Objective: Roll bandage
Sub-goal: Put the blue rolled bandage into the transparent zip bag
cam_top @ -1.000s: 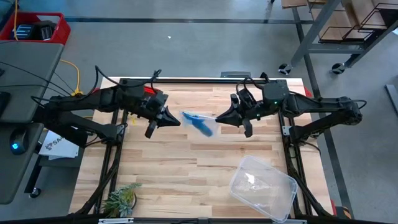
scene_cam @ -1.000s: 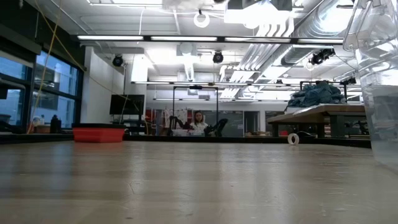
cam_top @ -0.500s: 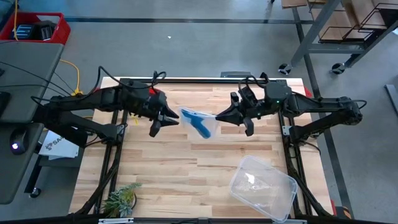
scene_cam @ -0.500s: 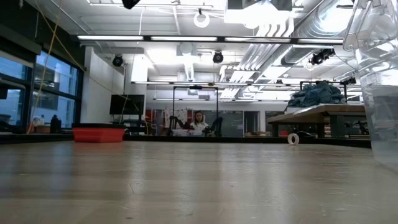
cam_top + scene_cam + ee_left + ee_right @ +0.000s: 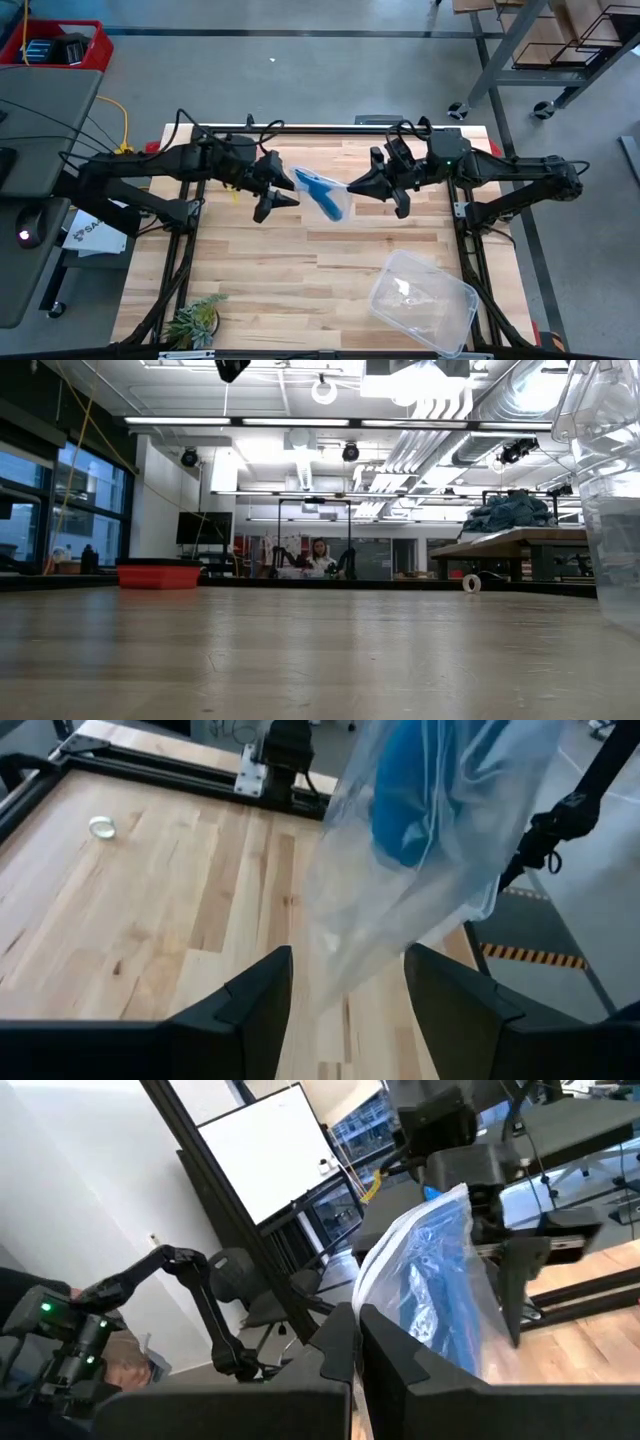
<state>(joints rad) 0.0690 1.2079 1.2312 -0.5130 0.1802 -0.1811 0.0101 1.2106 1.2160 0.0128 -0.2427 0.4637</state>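
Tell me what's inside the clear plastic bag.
The blue bandage sits inside the clear plastic bag, held up by the right gripper. Whether it is rolled is hidden by the crumpled plastic.

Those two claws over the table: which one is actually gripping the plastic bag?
The right gripper: its fingers are pinched shut on the clear plastic bag with the blue bandage inside. The left gripper stands open beside the bag, holding nothing.

Bare wooden surface (image 5: pixel 300 270) lies open across the frame's centre; a clear plastic container (image 5: pixel 422 300) blocks lower right, a small plant (image 5: pixel 197 320) lower left.
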